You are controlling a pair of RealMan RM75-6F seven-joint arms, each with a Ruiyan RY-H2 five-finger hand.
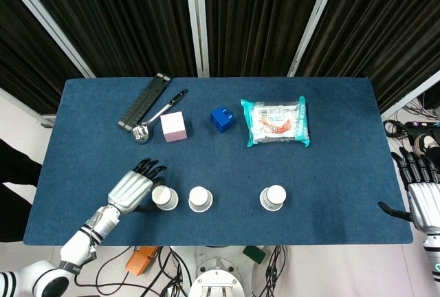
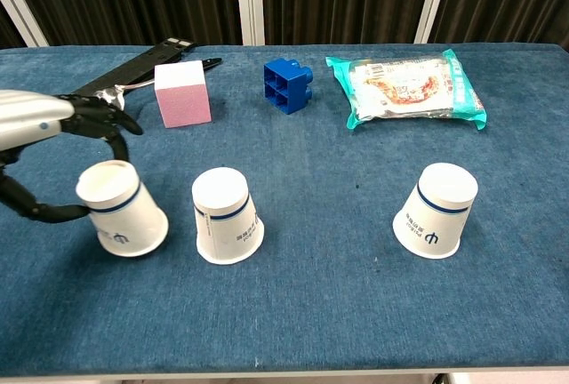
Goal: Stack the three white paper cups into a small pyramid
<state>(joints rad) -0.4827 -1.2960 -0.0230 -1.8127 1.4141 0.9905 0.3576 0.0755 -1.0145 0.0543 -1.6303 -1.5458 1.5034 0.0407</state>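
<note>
Three white paper cups stand upside down in a row near the table's front edge. My left hand point(image 1: 132, 188) point(image 2: 40, 126) grips the left cup point(image 1: 165, 198) point(image 2: 121, 208), thumb and fingers around its sides; the cup leans a little. It sits just left of the middle cup point(image 1: 200, 199) point(image 2: 227, 216), a narrow gap between them. The right cup point(image 1: 273, 197) point(image 2: 436, 209) stands alone further right. My right hand point(image 1: 422, 192) hangs beyond the table's right edge with fingers spread, holding nothing.
Along the back of the blue table point(image 1: 330, 166) lie a black strip point(image 1: 144, 100), a metal spoon point(image 1: 155, 117), a pink cube point(image 1: 174, 126) point(image 2: 182, 92), a blue brick point(image 1: 221, 119) point(image 2: 287, 84) and a snack packet point(image 1: 276, 122) point(image 2: 409, 88).
</note>
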